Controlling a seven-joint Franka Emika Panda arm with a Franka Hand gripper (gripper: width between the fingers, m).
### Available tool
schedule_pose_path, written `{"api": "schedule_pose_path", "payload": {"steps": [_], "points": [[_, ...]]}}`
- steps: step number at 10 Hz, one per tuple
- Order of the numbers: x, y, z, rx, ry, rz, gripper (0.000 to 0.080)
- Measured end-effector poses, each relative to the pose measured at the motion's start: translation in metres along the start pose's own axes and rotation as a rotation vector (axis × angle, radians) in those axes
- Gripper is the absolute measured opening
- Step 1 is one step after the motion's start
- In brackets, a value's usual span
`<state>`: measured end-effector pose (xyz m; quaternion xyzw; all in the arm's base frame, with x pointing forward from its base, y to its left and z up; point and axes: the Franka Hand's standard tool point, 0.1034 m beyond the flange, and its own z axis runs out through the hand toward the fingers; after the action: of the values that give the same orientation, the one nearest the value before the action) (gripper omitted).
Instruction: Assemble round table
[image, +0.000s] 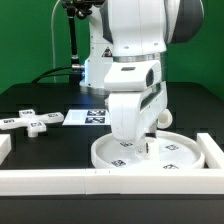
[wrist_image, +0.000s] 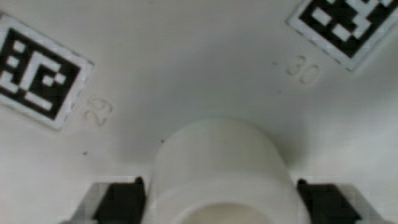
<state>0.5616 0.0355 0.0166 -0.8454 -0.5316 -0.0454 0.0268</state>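
Tool (wrist_image: 217, 200) clamps cylinder leg (wrist_image: 222, 160) over disc (image: 108, 155); black table (image: 40, 150), green backdrop (image: 25, 40).

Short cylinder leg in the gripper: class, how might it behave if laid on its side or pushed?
The short cylinder leg has a smooth round wall, so on its side it would probably roll. It shows no squashing in the shut gripper, so likely stiff. Upright on the disc, its stubby build should resist tipping.
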Motion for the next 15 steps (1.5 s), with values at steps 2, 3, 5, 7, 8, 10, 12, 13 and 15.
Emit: {"api": "schedule_pose_path", "payload": {"steps": [2, 3, 5, 7, 8, 10, 12, 13, 15], "points": [[0.000, 0.000, 0.000, 0.000, 0.000, 0.001, 0.0585], [-0.001, 0.000, 0.000, 0.000, 0.000, 0.001, 0.0636], [-0.002, -0.003, -0.017, -0.014, 0.000, 0.018, 0.0646], [-0.010, -0.011, -0.042, -0.037, 0.000, 0.073, 0.0649], [-0.015, -0.021, -0.053, -0.056, 0.006, 0.165, 0.0649], [-0.021, -0.046, -0.061, -0.077, 0.015, 0.307, 0.0649], [-0.020, -0.053, -0.059, -0.079, 0.018, 0.340, 0.0649], [-0.021, -0.053, -0.059, -0.079, 0.018, 0.340, 0.0649], [-0.020, -0.054, -0.059, -0.074, 0.028, 0.483, 0.0649]]}}
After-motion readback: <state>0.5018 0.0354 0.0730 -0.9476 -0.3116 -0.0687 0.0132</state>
